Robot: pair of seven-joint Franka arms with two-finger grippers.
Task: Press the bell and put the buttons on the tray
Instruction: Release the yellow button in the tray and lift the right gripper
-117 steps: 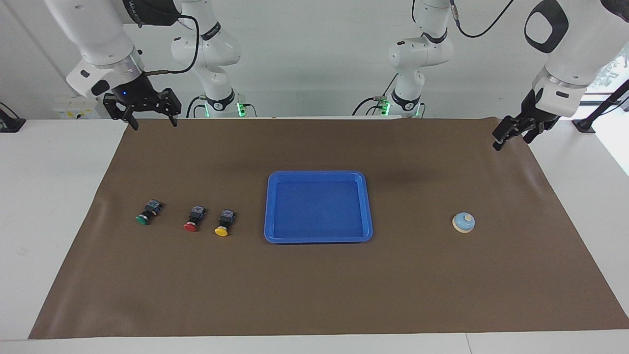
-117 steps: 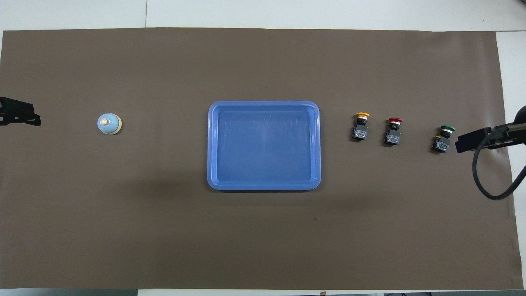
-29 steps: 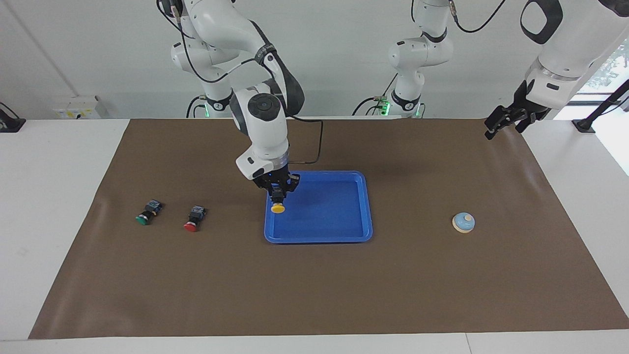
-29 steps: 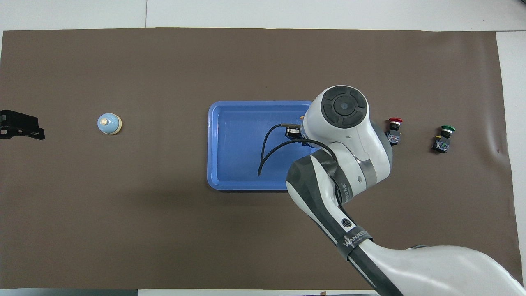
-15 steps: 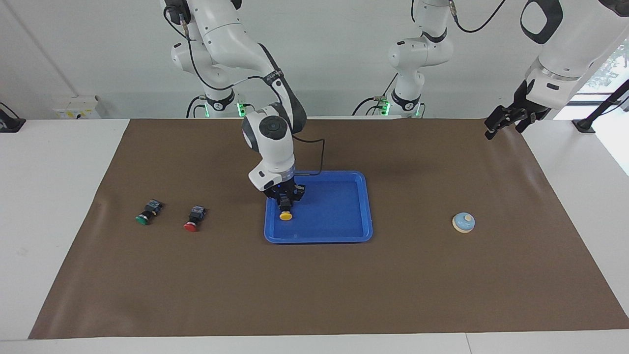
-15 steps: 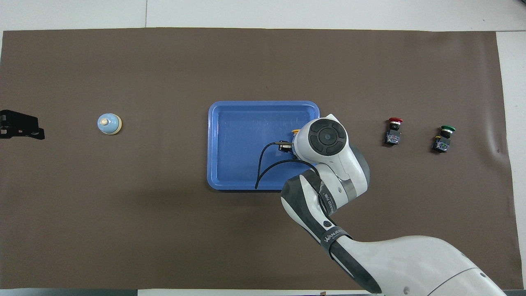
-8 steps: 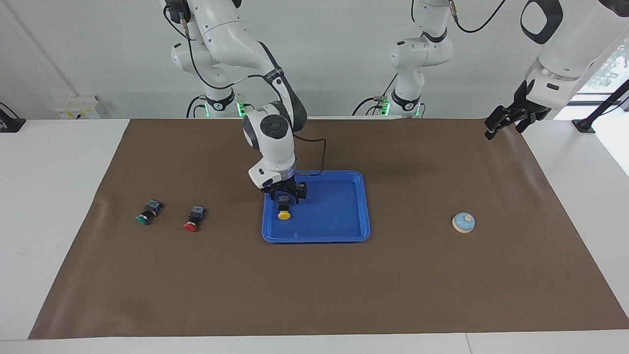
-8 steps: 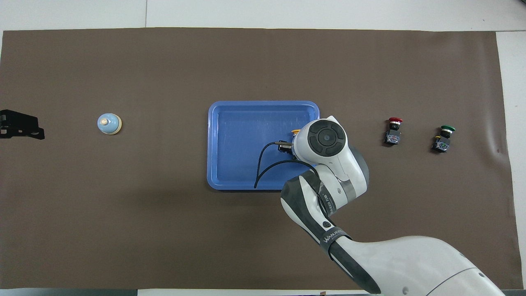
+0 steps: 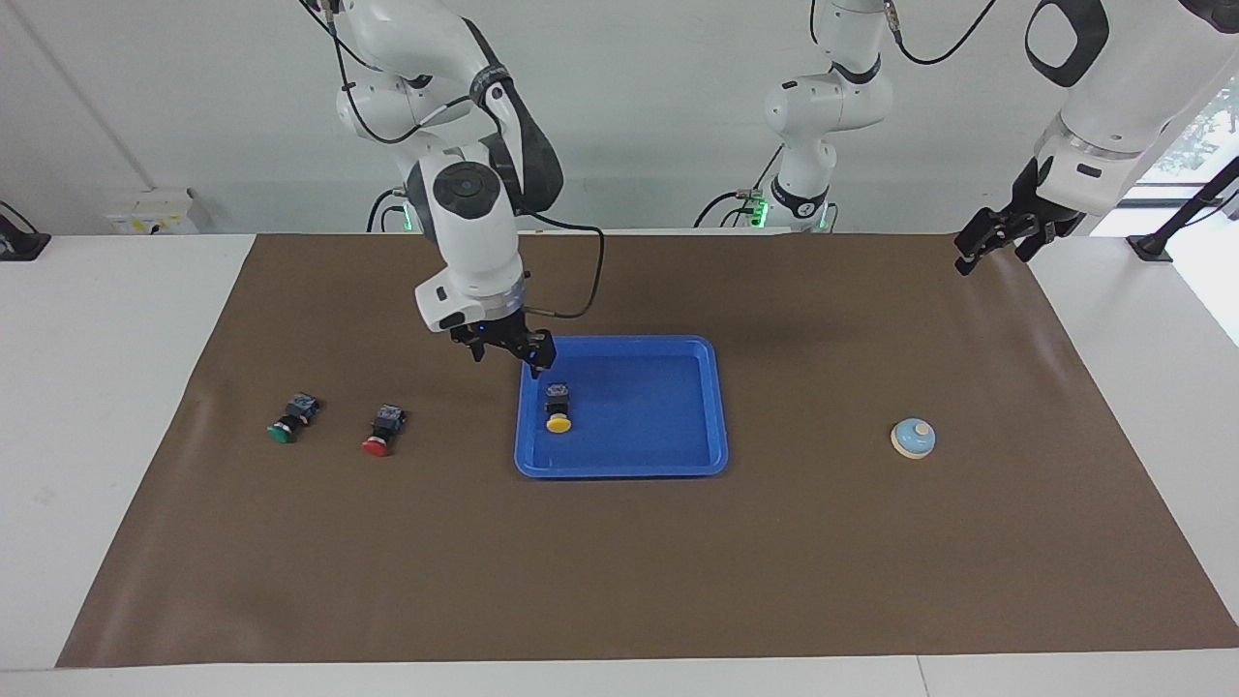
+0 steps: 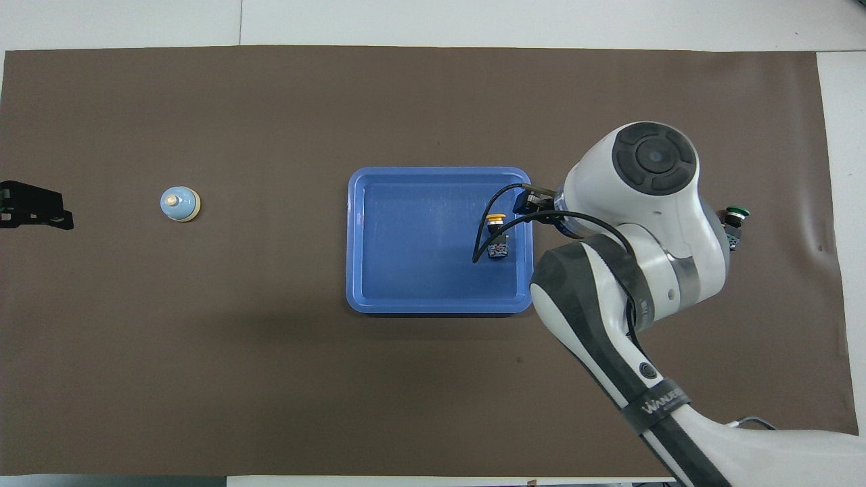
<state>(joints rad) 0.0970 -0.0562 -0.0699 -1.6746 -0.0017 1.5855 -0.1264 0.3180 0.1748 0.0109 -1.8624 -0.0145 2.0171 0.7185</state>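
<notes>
The blue tray (image 9: 619, 472) (image 10: 352, 237) lies mid-table. The yellow button (image 9: 557, 409) (image 10: 497, 234) lies on its side inside it, by the rim toward the right arm's end. My right gripper (image 9: 505, 352) hangs open and empty above that rim, clear of the button. On the mat toward the right arm's end lie the red button (image 9: 377, 432) and the green button (image 9: 290, 418) (image 10: 736, 216); the arm hides the red one in the overhead view. The light-blue bell (image 9: 913, 439) (image 10: 180, 204) sits toward the left arm's end. My left gripper (image 9: 987, 244) (image 10: 34, 204) waits open above the mat's edge there.
A brown mat (image 9: 619, 581) covers the table, with white tabletop (image 9: 97, 387) around it. The right arm's cable (image 10: 484, 237) loops over the tray. Bare mat lies between the tray and the bell.
My right gripper has opened and let go of the yellow button in the tray, then risen and moved toward the right arm's end. The tray has shifted slightly. The left arm has not moved.
</notes>
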